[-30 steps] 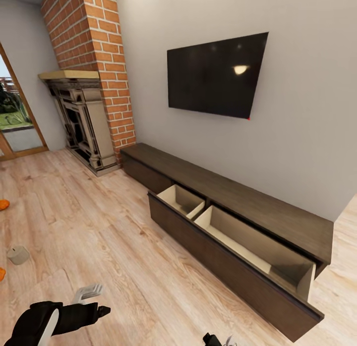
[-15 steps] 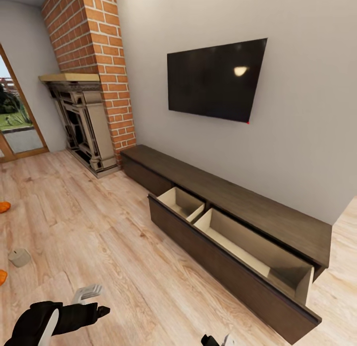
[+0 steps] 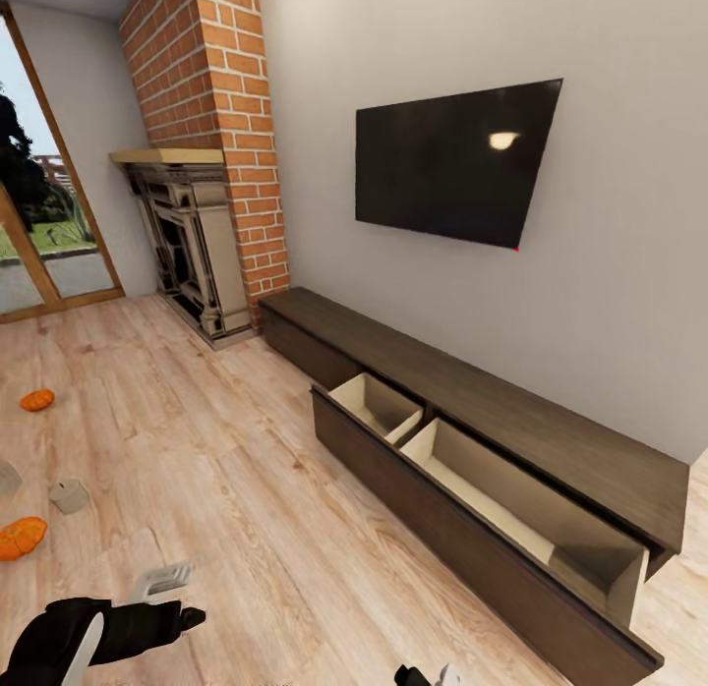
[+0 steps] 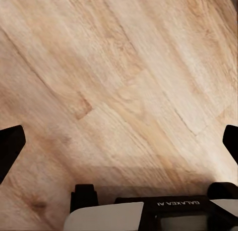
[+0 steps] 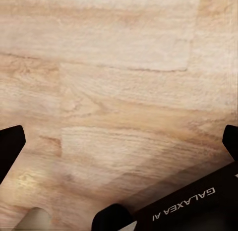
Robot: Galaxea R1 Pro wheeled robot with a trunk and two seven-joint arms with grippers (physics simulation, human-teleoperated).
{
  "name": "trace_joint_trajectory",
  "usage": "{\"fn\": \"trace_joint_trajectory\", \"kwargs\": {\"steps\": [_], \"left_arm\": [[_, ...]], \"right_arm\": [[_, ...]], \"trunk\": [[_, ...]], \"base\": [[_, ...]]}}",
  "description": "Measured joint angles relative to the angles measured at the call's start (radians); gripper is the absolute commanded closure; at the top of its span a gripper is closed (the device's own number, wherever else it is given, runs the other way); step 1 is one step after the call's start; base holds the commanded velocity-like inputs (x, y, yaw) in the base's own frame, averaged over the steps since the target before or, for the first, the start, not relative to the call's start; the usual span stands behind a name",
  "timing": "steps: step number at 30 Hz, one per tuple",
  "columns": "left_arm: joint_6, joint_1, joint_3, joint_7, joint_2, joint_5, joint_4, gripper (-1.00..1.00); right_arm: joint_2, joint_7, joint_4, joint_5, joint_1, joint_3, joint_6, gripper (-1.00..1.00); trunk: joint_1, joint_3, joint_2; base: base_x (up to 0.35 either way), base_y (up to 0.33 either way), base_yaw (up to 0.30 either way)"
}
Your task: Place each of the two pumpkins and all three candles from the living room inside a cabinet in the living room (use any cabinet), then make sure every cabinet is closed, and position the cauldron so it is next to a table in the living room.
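Cabinet (image 3: 492, 421) along the wall, ahead and right of both grippers, long axis parallel to the wall, one drawer pulled out, seemingly ready for loading. Pumpkins (image 3: 22, 537) and a candle (image 3: 69, 495) loose on the floor (image 3: 226, 489), left of the left gripper (image 4: 119, 137). Left gripper spread wide, empty, over bare floor; right gripper (image 5: 119, 137) likewise wide and empty.

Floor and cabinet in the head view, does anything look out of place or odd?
Yes. Two pumpkins and a candle lie scattered on the bare wood floor at the left, far from the cabinet. Its long drawer stands pulled open with pale compartments that look empty.
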Motion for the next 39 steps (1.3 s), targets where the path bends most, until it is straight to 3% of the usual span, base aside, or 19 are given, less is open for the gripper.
{"fn": "trace_joint_trajectory", "kwargs": {"steps": [4, 7, 15, 25, 36, 39], "left_arm": [[0.0, 0.0, 0.005, 0.001, 0.016, 0.001, 0.002, -1.0], [-0.001, 0.0, 0.005, 0.003, 0.018, -0.001, 0.005, -1.0], [-0.001, 0.0, 0.002, 0.033, 0.018, -0.01, 0.017, -1.0], [-0.012, 0.0, 0.001, 0.044, 0.017, -0.011, 0.05, -1.0], [-0.056, 0.0, 0.0, 0.066, 0.018, -0.012, 0.12, -1.0], [-0.075, 0.0, -0.001, 0.083, 0.017, -0.012, 0.137, -1.0]], "right_arm": [[-0.002, 0.002, 0.002, 0.005, 0.0, 0.001, -0.039, -1.0], [-0.008, 0.003, 0.006, 0.008, 0.0, 0.03, -0.088, -1.0], [-0.008, 0.004, 0.008, 0.009, 0.0, 0.053, -0.101, -1.0], [-0.009, -0.001, 0.01, 0.008, 0.0, 0.174, -0.102, -1.0], [-0.006, 0.0, 0.01, 0.009, 0.0, 0.186, -0.102, -1.0], [-0.006, 0.0, 0.01, 0.031, 0.0, 0.186, -0.102, -1.0]], "trunk": [[0.0, 0.0, 0.0], [0.0, 0.0, 0.0], [-0.019, 0.016, 0.035], [-0.057, 0.047, 0.105], [-0.1, 0.081, 0.182], [-0.111, 0.091, 0.203]], "base": [[0.0, 0.0, 0.288], [0.0, 0.0, 0.289], [0.0, 0.0, 0.289], [0.0, 0.0, 0.289], [0.0, 0.0, 0.289], [0.0, 0.0, 0.289]]}}
